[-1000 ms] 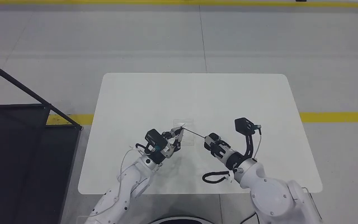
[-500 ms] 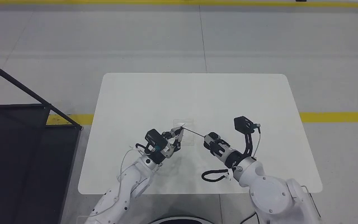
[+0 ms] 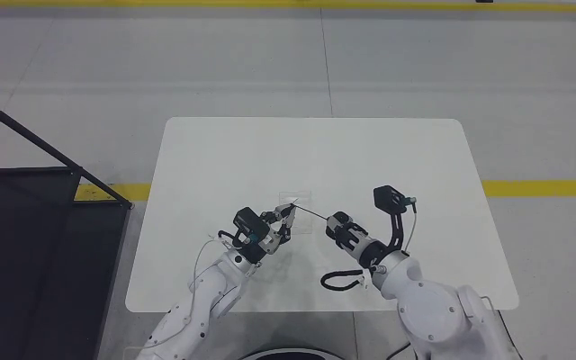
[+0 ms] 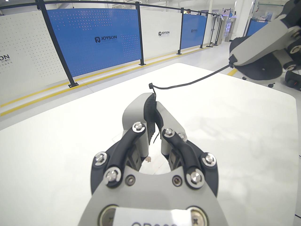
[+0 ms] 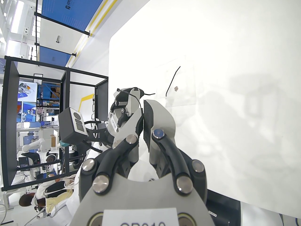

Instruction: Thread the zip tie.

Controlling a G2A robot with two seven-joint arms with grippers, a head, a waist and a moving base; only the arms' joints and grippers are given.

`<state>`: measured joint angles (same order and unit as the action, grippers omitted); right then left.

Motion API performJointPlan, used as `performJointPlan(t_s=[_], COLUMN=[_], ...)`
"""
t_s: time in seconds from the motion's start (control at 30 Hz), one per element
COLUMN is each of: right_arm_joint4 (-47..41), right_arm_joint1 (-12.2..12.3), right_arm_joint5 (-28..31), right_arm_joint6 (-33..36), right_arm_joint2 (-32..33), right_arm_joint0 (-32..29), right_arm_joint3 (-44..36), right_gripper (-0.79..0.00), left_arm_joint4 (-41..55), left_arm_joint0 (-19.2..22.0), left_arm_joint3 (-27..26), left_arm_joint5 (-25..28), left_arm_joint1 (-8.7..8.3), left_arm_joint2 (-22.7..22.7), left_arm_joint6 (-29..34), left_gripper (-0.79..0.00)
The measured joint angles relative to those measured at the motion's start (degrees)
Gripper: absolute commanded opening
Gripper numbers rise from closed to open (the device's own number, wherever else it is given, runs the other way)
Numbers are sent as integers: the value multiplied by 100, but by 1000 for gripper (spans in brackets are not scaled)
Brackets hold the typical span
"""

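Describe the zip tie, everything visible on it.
The zip tie is a thin black strap, plastic by its look, with a small blocky head. The left pincer is shut on it just under the head, which pokes up above the grip; a strand runs down inside the grip. From the head the strap bends sideways and spans, slightly sagging, to the right pincer, shut on its far end. It hangs above the white table. Whether the tail is through the head I cannot tell.

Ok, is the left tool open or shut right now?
Shut. The left tool is clamped on the zip tie, with no gap at its tips, and the strap runs across to the right tool.
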<state>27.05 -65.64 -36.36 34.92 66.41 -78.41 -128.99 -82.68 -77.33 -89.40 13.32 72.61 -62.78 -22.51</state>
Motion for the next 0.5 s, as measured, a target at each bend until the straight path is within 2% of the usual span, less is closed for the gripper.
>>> performJointPlan(t_s=[0.5], right_arm_joint4=[-63], right_arm_joint1=[-34], right_arm_joint5=[36], right_arm_joint6=[-36], right_arm_joint2=[-22], right_arm_joint0=[-13], right_arm_joint3=[-72], right_gripper=[-785], left_arm_joint4=[-36], left_arm_joint0=[-49], left_arm_joint3=[-57], left_arm_joint5=[-17], left_arm_joint1=[8], left_arm_joint2=[-28], left_arm_joint6=[49], left_gripper=[-785])
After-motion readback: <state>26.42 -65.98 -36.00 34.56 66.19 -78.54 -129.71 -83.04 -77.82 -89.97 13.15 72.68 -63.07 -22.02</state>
